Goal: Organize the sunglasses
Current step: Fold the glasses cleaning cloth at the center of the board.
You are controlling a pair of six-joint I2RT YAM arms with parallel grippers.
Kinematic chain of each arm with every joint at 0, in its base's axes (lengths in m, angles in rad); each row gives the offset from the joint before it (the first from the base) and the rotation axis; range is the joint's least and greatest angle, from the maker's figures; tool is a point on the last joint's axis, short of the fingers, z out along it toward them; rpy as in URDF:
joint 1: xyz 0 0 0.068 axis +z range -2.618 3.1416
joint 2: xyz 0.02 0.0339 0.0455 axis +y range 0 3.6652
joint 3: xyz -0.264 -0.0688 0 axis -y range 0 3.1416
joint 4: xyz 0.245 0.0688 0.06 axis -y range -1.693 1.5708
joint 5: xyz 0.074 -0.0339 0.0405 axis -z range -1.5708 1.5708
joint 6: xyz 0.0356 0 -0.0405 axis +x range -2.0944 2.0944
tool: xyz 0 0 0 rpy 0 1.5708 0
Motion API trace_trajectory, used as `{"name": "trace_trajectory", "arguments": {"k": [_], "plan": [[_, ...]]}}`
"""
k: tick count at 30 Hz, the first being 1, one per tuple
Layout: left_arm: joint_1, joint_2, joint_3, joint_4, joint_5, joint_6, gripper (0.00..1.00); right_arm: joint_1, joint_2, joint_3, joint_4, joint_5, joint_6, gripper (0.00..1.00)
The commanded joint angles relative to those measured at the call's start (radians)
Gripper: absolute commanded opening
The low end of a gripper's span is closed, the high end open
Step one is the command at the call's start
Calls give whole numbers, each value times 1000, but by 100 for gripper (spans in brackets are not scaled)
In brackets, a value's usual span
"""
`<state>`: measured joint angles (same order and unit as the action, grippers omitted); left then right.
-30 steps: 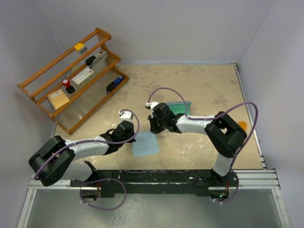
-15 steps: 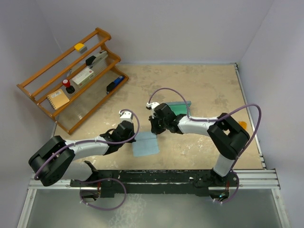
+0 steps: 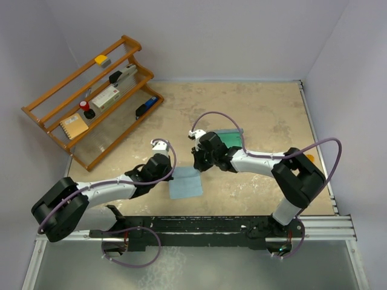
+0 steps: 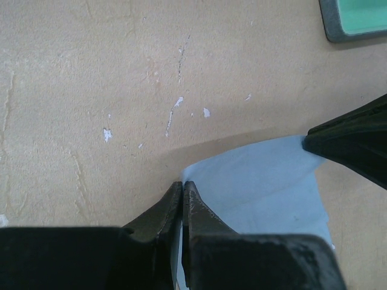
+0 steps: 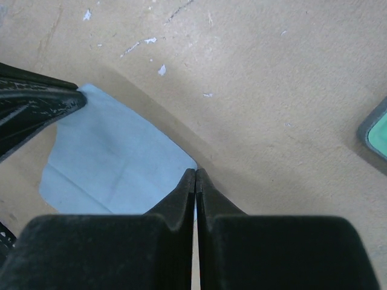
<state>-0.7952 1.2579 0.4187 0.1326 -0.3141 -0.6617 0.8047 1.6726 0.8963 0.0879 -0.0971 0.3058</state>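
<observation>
- A light-blue cloth (image 3: 185,183) is seen lying on the tan table (image 3: 266,109), in front of and between the two arms, near the table's near edge.
- The left gripper (image 3: 172,173) is placed at the cloth's far left corner. In the left wrist view the left gripper (image 4: 182,184) is shown with its fingers pressed together on that corner of the cloth (image 4: 260,181).
- The right gripper (image 3: 198,167) is placed at the cloth's far right corner. In the right wrist view the right gripper (image 5: 195,172) is shown pinched together on that corner of the cloth (image 5: 115,157).
- A shadow is cast on the table along the cloth's far edge between the two corners, so that edge appears to be raised a little off the surface.
- Each gripper is caught by the other's camera: the right gripper's dark tip (image 4: 354,145) at the right side of the left wrist view, the left gripper's tip (image 5: 42,109) at the left side of the right wrist view.
- A teal case with a grey rim (image 3: 231,138) is seen flat on the table just behind the right arm's forearm, apart from the cloth; only a corner of it (image 4: 357,18) (image 5: 378,130) is shown in the wrist views.
- A tiered wooden rack (image 3: 54,96) is stood at the far left, holding small office items.
- A small orange object (image 3: 308,159) is seen at the table's right edge.
</observation>
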Motion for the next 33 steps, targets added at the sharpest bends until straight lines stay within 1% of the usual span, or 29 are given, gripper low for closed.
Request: {"name": "trace_trajectory", "arguments": {"k": [1,14,33], "plan": [[-13,-42,-4,-8,-9,-1,0,7,-48,-22,5,-4,-9,0],[-37,-106,-52,-2,-11,-12,0,37,-84,-52,6,2,-9,0],[-111,-155,-61,-35,-28,-25,0,60,-129,-90,0,7,-10,0]]}}
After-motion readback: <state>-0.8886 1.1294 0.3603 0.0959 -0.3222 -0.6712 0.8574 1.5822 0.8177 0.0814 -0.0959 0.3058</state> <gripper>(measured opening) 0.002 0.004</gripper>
